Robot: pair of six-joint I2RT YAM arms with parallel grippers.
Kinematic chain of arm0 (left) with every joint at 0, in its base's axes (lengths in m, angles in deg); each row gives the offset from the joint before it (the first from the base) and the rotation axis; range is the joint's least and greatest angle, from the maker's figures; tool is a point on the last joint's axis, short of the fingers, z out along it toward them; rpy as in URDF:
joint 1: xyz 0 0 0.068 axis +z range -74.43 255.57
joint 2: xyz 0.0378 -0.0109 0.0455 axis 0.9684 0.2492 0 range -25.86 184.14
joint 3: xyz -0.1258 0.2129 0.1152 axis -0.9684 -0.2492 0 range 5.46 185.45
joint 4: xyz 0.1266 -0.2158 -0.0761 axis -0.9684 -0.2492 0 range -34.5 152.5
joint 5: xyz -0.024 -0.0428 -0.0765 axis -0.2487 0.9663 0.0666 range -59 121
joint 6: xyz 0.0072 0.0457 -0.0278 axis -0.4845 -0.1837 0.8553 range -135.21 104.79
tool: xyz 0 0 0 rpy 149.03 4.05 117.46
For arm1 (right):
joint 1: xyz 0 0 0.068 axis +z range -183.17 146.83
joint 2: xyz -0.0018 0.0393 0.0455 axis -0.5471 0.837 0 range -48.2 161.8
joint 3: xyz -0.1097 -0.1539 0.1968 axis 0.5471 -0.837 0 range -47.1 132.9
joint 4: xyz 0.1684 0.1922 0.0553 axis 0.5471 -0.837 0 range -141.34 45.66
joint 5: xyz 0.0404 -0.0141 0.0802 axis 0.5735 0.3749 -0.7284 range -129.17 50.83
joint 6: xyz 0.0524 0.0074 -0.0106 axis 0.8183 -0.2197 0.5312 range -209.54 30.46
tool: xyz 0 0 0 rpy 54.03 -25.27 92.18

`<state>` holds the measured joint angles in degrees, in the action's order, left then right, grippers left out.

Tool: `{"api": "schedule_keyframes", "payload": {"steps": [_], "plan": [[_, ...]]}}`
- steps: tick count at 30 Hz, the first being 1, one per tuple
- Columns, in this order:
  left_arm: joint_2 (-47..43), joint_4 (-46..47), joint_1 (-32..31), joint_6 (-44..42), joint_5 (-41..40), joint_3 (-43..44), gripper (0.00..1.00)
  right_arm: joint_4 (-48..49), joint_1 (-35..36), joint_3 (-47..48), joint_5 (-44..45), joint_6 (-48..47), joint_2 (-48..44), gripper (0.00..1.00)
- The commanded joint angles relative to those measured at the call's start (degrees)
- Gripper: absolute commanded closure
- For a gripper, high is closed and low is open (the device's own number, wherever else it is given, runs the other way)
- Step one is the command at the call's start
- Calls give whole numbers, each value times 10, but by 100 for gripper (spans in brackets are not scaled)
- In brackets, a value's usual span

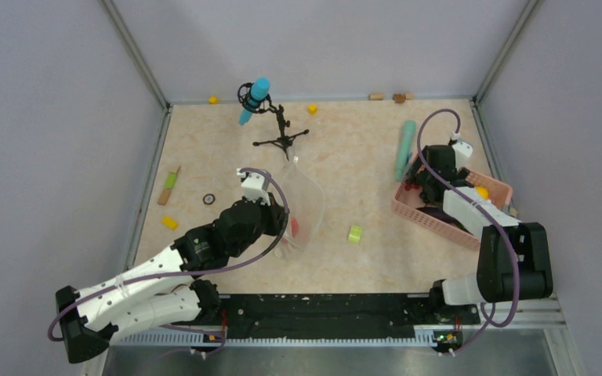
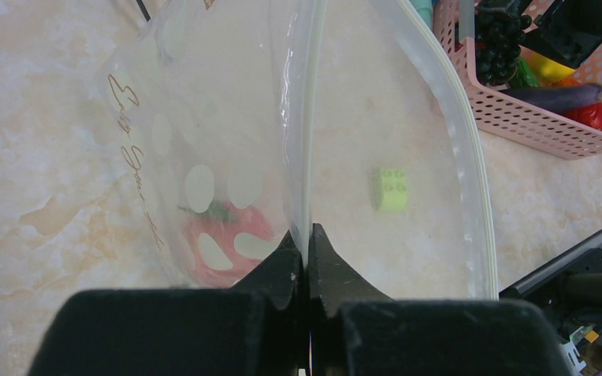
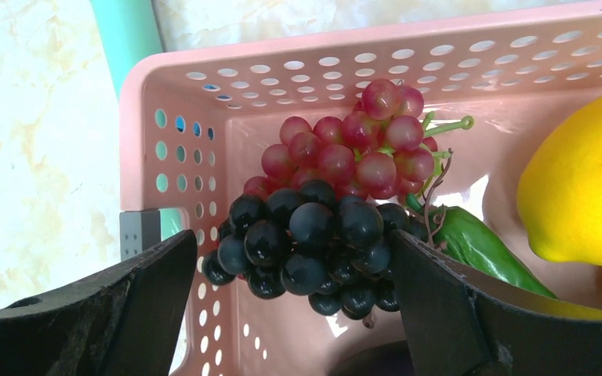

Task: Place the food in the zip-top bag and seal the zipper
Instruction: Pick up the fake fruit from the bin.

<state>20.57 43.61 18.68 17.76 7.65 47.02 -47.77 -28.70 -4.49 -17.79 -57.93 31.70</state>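
My left gripper (image 2: 306, 235) is shut on the rim of the zip-top bag (image 2: 227, 102), holding the clear dotted pouch upright with its mouth open. The white zipper (image 2: 470, 157) runs along the far rim. A red piece of food (image 2: 227, 235) lies inside the bag. My right gripper (image 3: 293, 237) is down in the pink basket (image 3: 282, 55), open, with its fingers on either side of the dark grape bunch (image 3: 313, 235). The right finger touches the grapes; the left one stands apart. A red grape bunch (image 3: 360, 149), a lemon (image 3: 580, 188) and a green vegetable (image 3: 478, 247) lie beside it.
A lime-green block (image 1: 355, 233) sits between the bag (image 1: 306, 200) and the basket (image 1: 439, 219). A teal cylinder (image 1: 404, 149) lies behind the basket. A black tripod stand (image 1: 282, 129) stands at the back. Yellow blocks (image 1: 170, 222) and small pieces lie at the left.
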Motion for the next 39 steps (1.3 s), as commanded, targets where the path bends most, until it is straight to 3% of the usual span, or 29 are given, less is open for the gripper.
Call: {"api": "schedule_keyframes", "payload": {"steps": [1,13,18,25,34,39], "plan": [[-3,29,1,-9,5,-2,100,48,-10,-11,-1,13,16,11],[-8,37,1,-11,10,-7,100,62,-12,-26,46,29,28,26],[-7,38,1,-10,8,-8,100,61,-12,-28,48,29,28,40],[-8,40,2,-11,15,-9,100,66,-13,-30,46,26,25,71],[-11,46,2,-10,27,-13,100,39,-13,-19,30,21,-6,97],[-7,61,1,-14,16,-22,100,-17,-13,-17,44,22,-111,100]]}}
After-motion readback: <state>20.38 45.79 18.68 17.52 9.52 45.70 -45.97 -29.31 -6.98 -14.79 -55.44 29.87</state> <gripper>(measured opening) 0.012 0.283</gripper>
